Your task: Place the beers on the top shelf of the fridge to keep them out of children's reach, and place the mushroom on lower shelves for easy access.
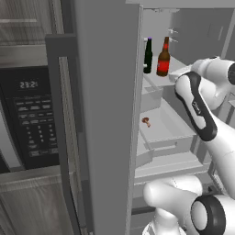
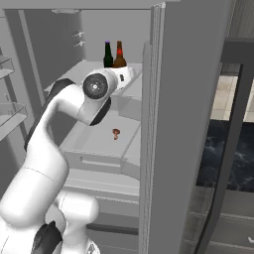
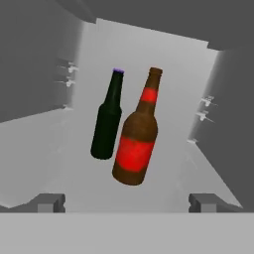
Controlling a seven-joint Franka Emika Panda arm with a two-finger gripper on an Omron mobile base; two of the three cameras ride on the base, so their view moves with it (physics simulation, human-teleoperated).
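Standing upright: brown, red-labelled bottle [image 3: 136,144]

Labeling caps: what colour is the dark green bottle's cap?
Purple. The dark green bottle shows its cap best in the hand view.

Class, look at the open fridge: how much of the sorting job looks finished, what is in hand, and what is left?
Done: the green bottle and the brown bottle stand upright on the top shelf; the mushroom lies on a lower shelf. In hand: nothing; the gripper is open, facing the bottles. Left: apparently only pulling the arm out.
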